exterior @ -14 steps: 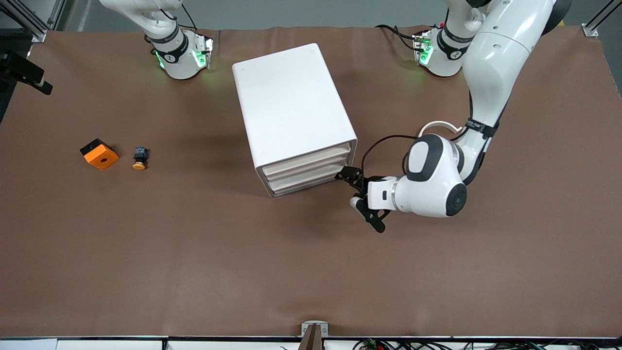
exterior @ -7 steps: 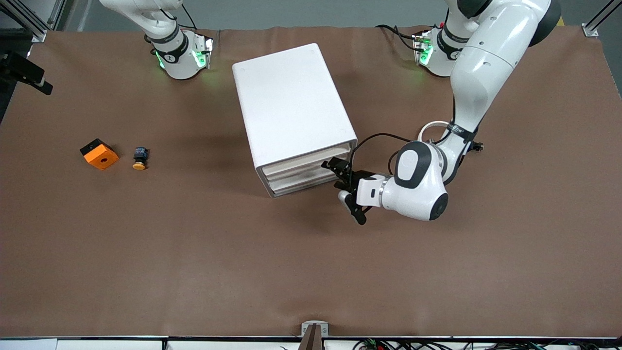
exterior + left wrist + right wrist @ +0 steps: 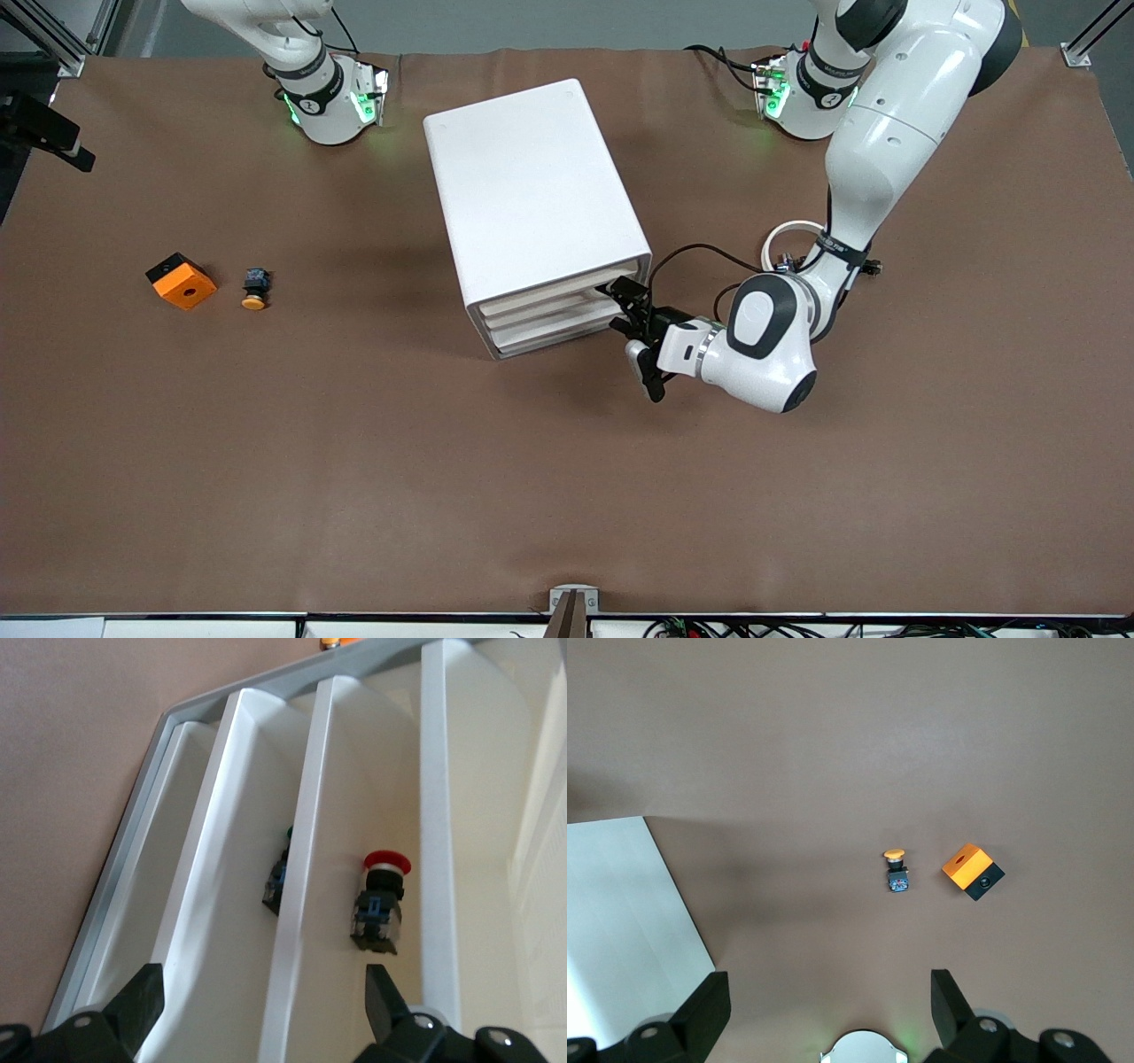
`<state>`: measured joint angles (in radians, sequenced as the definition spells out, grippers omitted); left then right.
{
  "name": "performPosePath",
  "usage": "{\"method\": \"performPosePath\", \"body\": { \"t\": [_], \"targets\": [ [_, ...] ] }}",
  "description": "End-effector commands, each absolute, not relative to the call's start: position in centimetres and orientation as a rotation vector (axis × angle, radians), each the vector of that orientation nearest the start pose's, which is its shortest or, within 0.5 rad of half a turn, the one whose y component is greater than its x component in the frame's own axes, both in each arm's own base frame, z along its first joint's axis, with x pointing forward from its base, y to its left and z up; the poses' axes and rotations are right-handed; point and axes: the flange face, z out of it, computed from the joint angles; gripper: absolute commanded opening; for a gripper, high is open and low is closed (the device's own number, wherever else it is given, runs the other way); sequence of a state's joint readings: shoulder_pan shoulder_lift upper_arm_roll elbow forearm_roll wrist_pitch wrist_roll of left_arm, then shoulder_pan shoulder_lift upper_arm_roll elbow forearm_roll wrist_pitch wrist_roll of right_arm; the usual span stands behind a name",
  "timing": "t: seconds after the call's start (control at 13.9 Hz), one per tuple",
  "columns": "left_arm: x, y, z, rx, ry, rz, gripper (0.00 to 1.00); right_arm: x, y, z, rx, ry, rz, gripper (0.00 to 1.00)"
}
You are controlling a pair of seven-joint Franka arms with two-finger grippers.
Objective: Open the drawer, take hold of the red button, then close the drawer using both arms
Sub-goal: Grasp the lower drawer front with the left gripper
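Note:
The white cabinet stands mid-table with its four drawers shut, fronts turned to the front camera. My left gripper is open, level with the drawer fronts at their end toward the left arm's side, close to them. In the left wrist view its open jaws frame the see-through drawer fronts. The red-capped button shows inside a drawer closer to the cabinet's top than the one holding a green-capped button. My right gripper is open and empty, high over the table by its base.
An orange square block and a yellow-capped button lie beside each other toward the right arm's end of the table; the right wrist view shows the block and that button too. Bare brown table surrounds the cabinet.
My left gripper has moved in toward the drawer fronts and turned to face them, staying open. The right arm has not moved; the drawers stay shut.

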<state>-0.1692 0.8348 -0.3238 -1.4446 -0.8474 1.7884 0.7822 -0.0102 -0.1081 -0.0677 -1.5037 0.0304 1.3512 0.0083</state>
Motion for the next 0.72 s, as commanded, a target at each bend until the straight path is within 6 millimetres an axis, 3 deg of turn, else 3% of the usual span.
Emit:
{"method": "performPosePath", "body": {
  "t": [0.0, 0.14, 0.43, 0.5, 0.65],
  "targets": [
    [59.5, -34.6, 21.7, 1.833, -0.825, -0.32, 0.93, 49.7, -2.8, 68.9, -3.089, 0.095, 0.09, 1.0],
    [59.3, -34.8, 21.7, 1.821, -0.814, -0.324, 0.89, 49.9, -2.3, 68.7, -3.098, 0.07, 0.096, 1.0],
    [58.9, -35.1, 21.9, 1.791, -0.802, -0.347, 0.58, 51.6, -2.7, 66.3, -3.082, 0.084, 0.161, 1.0],
    [58.8, -35.3, 21.9, 1.788, -0.805, -0.349, 0.55, 51.9, -2.4, 65.9, -3.081, 0.067, 0.175, 1.0],
    [58.5, -35.7, 21.9, 1.783, -0.811, -0.362, 0.42, 51.8, -1.9, 66.6, -3.084, -0.029, 0.152, 1.0]
  ]
}}
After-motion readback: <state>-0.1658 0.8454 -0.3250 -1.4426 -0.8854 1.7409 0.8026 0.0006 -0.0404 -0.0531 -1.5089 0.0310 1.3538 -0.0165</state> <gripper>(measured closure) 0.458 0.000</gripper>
